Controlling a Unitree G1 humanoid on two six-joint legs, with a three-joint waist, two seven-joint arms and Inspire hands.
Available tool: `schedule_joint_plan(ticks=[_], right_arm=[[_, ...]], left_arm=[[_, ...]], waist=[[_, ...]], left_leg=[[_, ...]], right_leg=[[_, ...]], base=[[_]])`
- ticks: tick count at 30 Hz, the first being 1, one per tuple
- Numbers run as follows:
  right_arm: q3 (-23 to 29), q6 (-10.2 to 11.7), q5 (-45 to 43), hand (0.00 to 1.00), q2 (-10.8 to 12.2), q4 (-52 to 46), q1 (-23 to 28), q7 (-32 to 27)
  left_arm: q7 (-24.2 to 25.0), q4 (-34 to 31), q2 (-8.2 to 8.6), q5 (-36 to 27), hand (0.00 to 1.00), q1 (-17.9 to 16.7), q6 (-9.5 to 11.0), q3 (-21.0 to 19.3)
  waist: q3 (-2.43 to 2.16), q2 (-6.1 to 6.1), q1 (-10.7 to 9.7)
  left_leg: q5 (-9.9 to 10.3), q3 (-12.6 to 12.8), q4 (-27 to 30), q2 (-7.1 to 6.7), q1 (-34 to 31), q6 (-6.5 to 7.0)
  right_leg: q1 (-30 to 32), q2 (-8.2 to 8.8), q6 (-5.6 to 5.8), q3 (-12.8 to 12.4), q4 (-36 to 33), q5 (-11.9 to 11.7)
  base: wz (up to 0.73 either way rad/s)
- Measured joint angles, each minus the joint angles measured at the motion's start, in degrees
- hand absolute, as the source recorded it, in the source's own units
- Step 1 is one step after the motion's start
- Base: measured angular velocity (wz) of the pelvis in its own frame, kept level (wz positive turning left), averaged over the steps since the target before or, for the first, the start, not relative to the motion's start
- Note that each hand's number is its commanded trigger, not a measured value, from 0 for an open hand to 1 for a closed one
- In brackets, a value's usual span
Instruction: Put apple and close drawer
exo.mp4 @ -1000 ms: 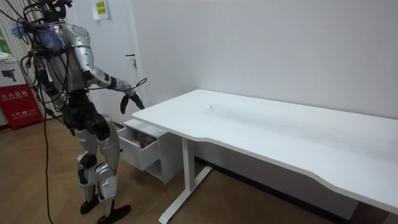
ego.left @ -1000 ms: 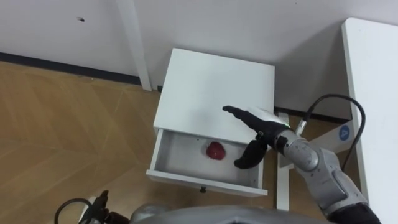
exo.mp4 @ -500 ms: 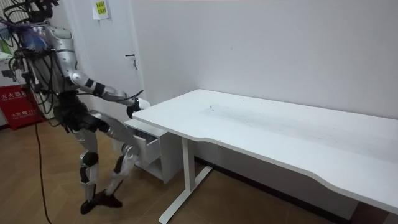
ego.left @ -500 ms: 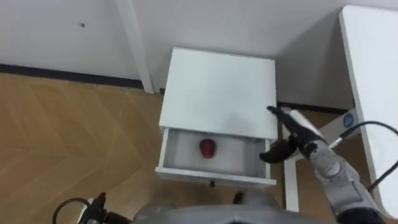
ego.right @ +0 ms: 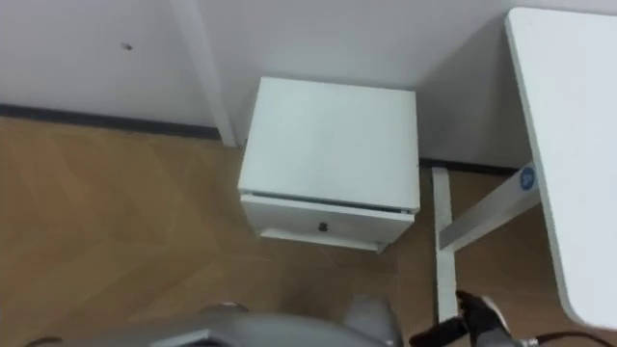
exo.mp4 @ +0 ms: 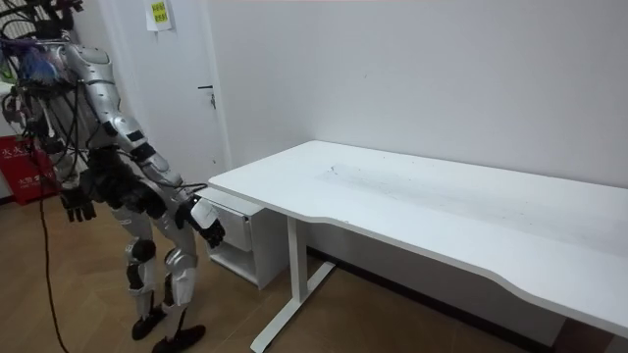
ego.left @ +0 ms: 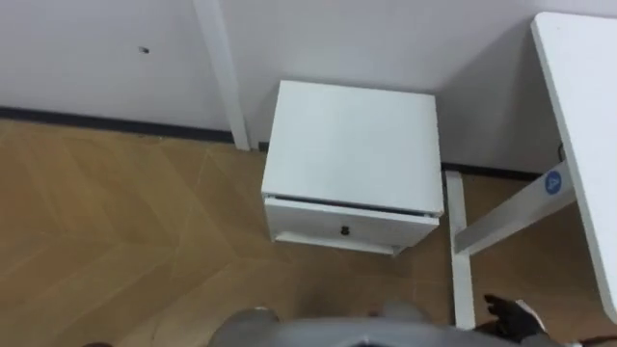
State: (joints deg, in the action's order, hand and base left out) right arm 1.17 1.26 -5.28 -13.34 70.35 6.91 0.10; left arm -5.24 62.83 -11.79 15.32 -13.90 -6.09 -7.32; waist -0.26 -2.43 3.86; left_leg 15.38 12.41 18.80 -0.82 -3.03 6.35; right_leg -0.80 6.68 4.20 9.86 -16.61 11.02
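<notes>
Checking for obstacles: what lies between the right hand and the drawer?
In the left eye view, the desk's white foot bar lies between right hand and drawer.

Small white box-shaped cabinet [ego.left: 352,135]: smooth, matt, painted-board look; its white drawer front [ego.left: 308,218] the same, with a small dark knob [ego.left: 344,230], material unclear. Light-brown wood herringbone floor [ego.left: 116,231], faint sheen; long white desk top [ego.left: 578,116] smooth, matt.

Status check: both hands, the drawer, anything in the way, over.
Left hand open, hanging at its side. Right hand open, low near the cabinet. Drawer looks shut. Nothing blocking its front.
</notes>
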Motion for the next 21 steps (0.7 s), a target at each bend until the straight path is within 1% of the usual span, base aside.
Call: schedule_joint_plan(ticks=[1,2,3,5,7,8,10,12,14,21], right_arm=[[0.2,0.1,1.2,0.00,0.8,1.0,-0.7,0.1],[0.2,0.0,2.1,0.00,1.4,1.5,-0.6,0.3],[0.2,0.0,2.5,0.00,1.5,1.7,-0.6,0.5],[0.5,-0.6,2.8,0.00,1.6,3.7,-0.2,1.3],[1.0,-1.9,2.9,0.00,2.0,5.2,-0.2,1.5],[1.3,-2.4,3.0,0.00,2.2,5.6,-0.2,1.6],[1.4,-3.8,3.5,0.00,3.0,7.4,0.2,1.6],[1.4,-4.7,3.8,0.00,3.3,8.3,0.3,1.5],[2.7,-5.6,3.9,0.00,3.4,8.9,0.3,1.4],[3.4,-7.4,4.7,0.00,3.4,9.8,0.4,1.3]], left_arm=[[-0.9,0.3,0.04,0.1,0.00,0.3,0.1,-1.0],[-1.2,0.3,0.44,0.2,0.00,0.6,0.2,-2.2],[-1.5,0.2,0.73,0.2,0.00,0.7,0.2,-2.6],[-1.8,0.3,2.54,0.2,0.00,1.1,0.1,-3.9],[-1.8,0.2,3.68,0.2,0.00,1.1,0.1,-3.9],[-1.8,0.2,3.97,0.2,0.00,1.0,0.0,-3.9],[-1.8,0.6,4.77,-0.1,0.00,0.6,-0.6,-3.9],[-1.8,1.3,4.86,-0.1,0.00,0.6,-1.0,-3.9],[-1.8,1.6,4.86,-0.1,0.00,0.3,-1.2,-4.1],[-1.8,1.9,4.85,0.2,0.00,0.4,-1.5,-5.9]], waist=[[0.23,-1.14,-0.1],[0.21,-1.39,-0.3],[0.17,-1.53,-0.4],[0.17,-1.32,-0.7],[0.21,-1.00,-0.8],[0.25,-0.91,-0.8],[0.28,-0.53,-0.9],[0.35,-0.32,-1.2],[0.36,-0.14,-1.9],[0.38,0.00,-2.2]], left_leg=[[-0.3,-0.1,-0.5,-0.18,0.4,-0.42],[-0.4,-0.3,-0.5,-0.01,0.8,-0.86],[-0.4,-0.5,-0.5,0.07,1.2,-1.06],[-0.5,-1.0,-1.7,0.17,2.6,-1.60],[-0.6,-1.1,-2.7,0.18,3.0,-1.84],[-0.7,-1.1,-2.9,0.18,3.2,-1.92],[-0.8,-1.1,-3.6,0.19,3.7,-2.07],[-0.8,-1.3,-3.8,0.18,3.7,-2.10],[-0.8,-1.3,-4.1,0.13,3.9,-2.14],[-1.1,-1.3,-5.4,0.10,5.5,-2.43]], right_leg=[[-2.2,-0.25,0.35,0.5,4.1,-0.2],[-3.6,-0.75,0.64,0.5,6.0,-0.5],[-4.0,-0.88,0.63,0.5,6.3,-0.6],[-5.4,-1.25,0.60,0.7,7.0,-0.5],[-5.5,-1.32,0.58,1.3,7.0,-0.5],[-5.5,-1.34,0.58,1.3,7.0,-0.5],[-5.7,-1.46,0.56,1.3,7.0,-0.5],[-5.7,-1.48,0.54,1.4,7.0,-0.5],[-5.7,-1.49,0.54,1.5,7.0,-0.5],[-6.4,-1.68,0.53,1.2,7.0,-0.5]], base=[[0.00],[0.00],[0.00],[0.00],[0.00],[0.00],[-0.02],[0.02],[0.00],[-0.01]])
